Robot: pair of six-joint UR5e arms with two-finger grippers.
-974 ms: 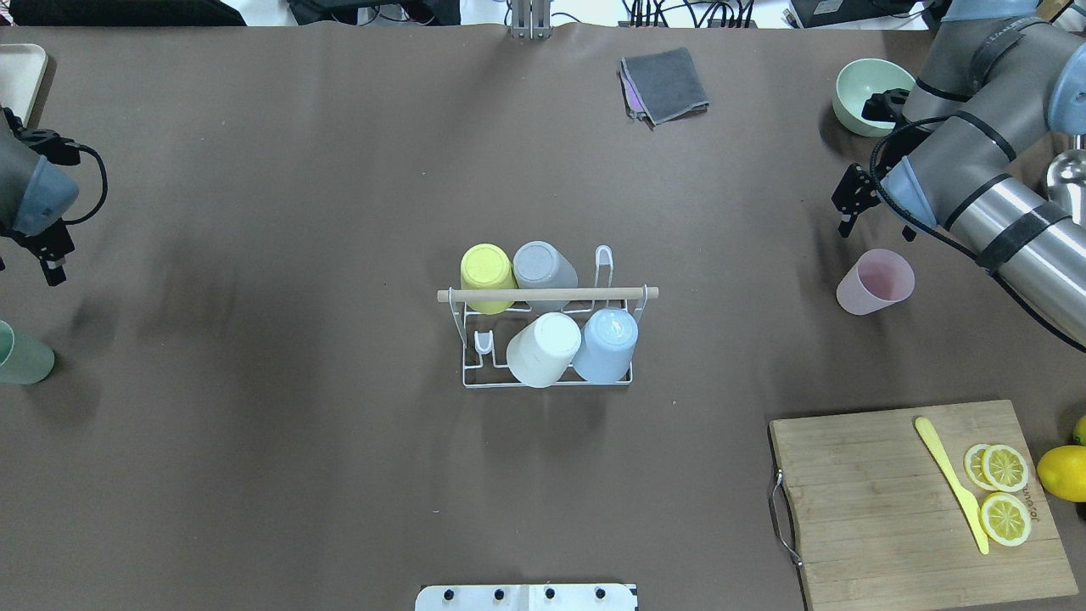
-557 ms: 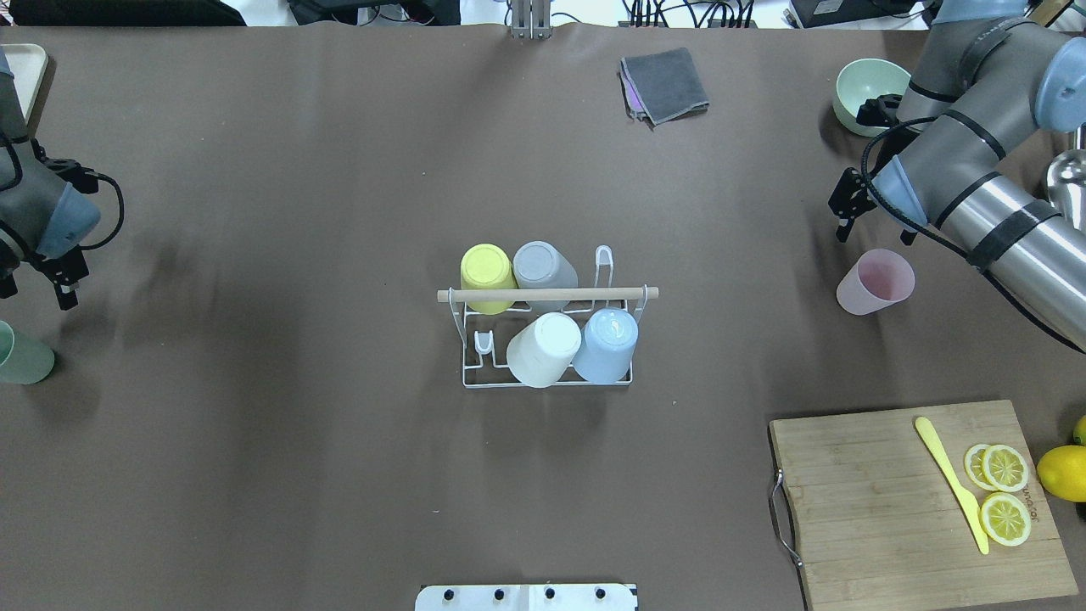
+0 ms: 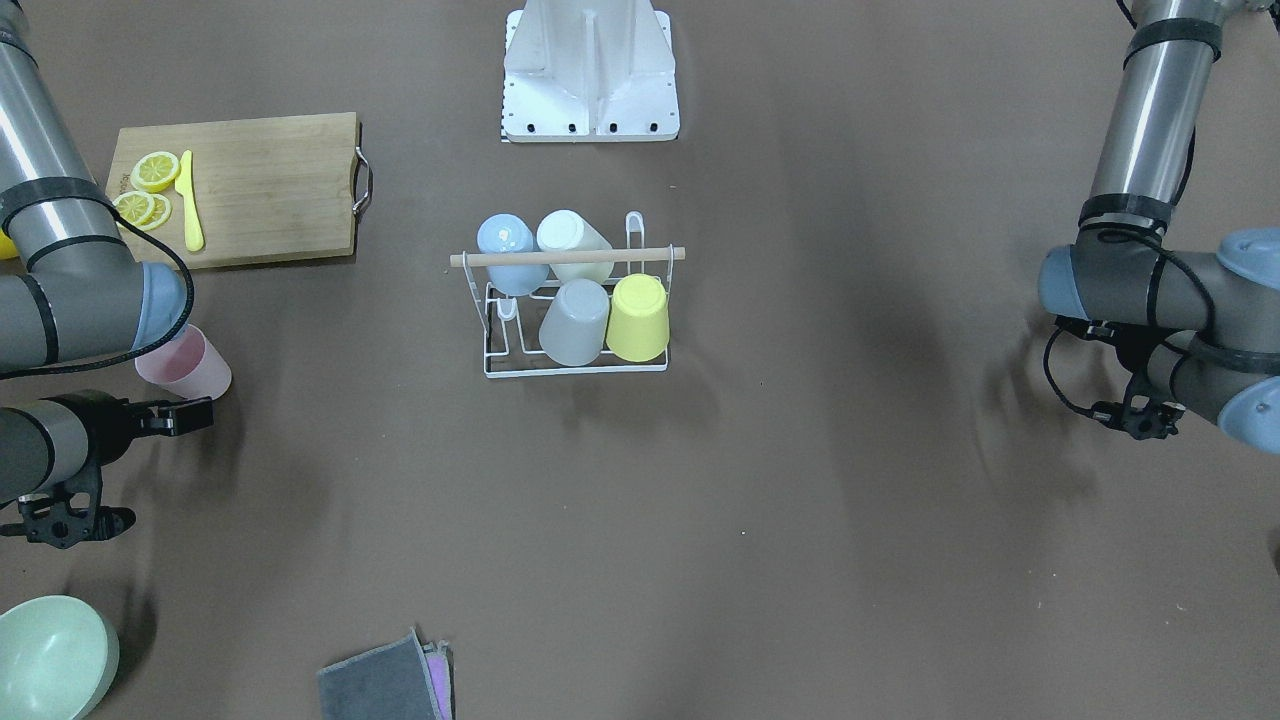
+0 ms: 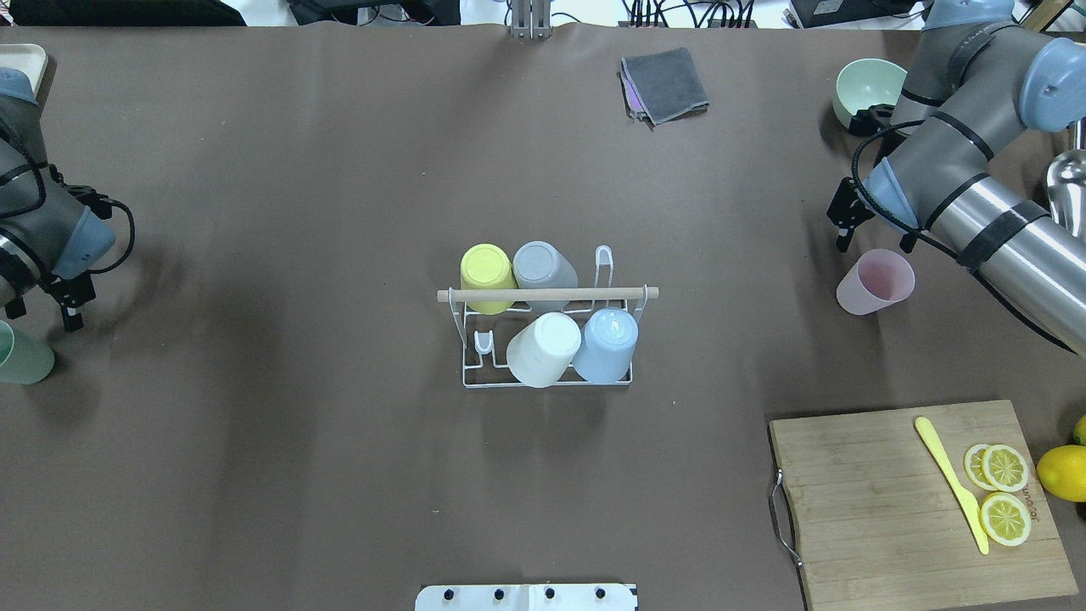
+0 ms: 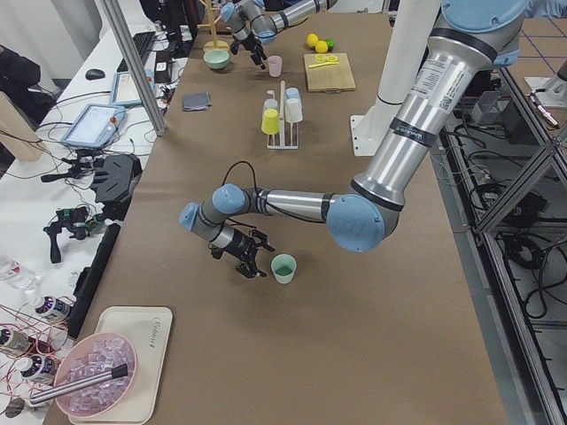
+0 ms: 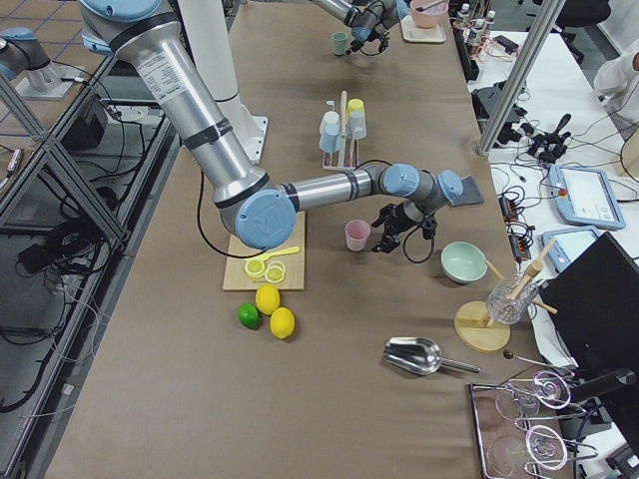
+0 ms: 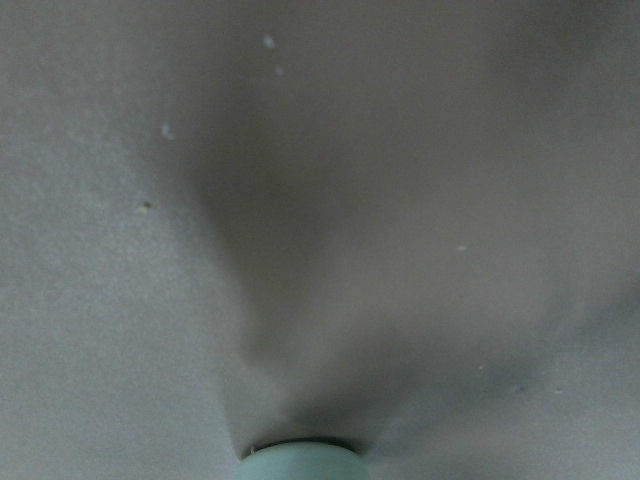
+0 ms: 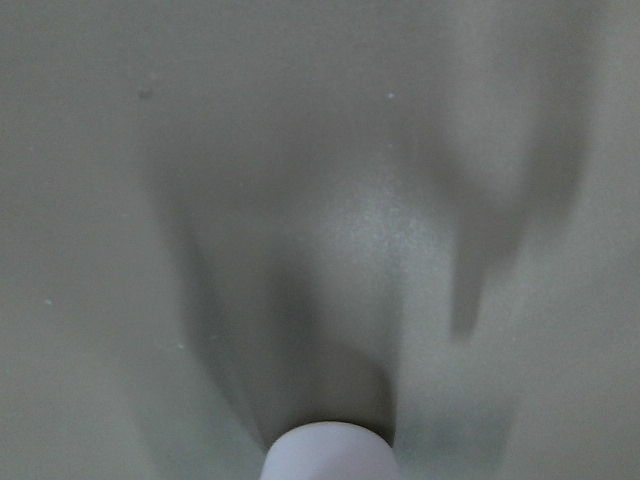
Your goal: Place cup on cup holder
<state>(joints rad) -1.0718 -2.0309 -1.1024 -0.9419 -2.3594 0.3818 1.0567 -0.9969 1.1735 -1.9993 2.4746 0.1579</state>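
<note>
The white wire cup holder [image 4: 469, 367] with a wooden rod stands mid-table and carries yellow, grey, white and blue cups upside down; it also shows in the front view [image 3: 490, 365]. A pink cup [image 4: 876, 283] stands upright at the right. My right gripper [image 4: 874, 240] hovers open just beyond it, and the cup's base [image 8: 330, 452] shows at the bottom of the right wrist view. A green cup [image 4: 21, 356] stands at the far left edge. My left gripper [image 4: 42, 312] is open just beyond it, close beside the cup [image 5: 283, 267].
A wooden cutting board [image 4: 882, 501] with lemon slices and a yellow knife lies front right, with a lemon [image 4: 1062, 473] beside it. A green bowl [image 4: 861, 85] and a grey cloth [image 4: 666, 85] lie at the back. The white base plate [image 4: 526, 597] sits at the near edge.
My left gripper has moved nearer to the green cup. My right gripper has shifted slightly toward the pink cup as its arm swung left. The cups and holder have not moved.
</note>
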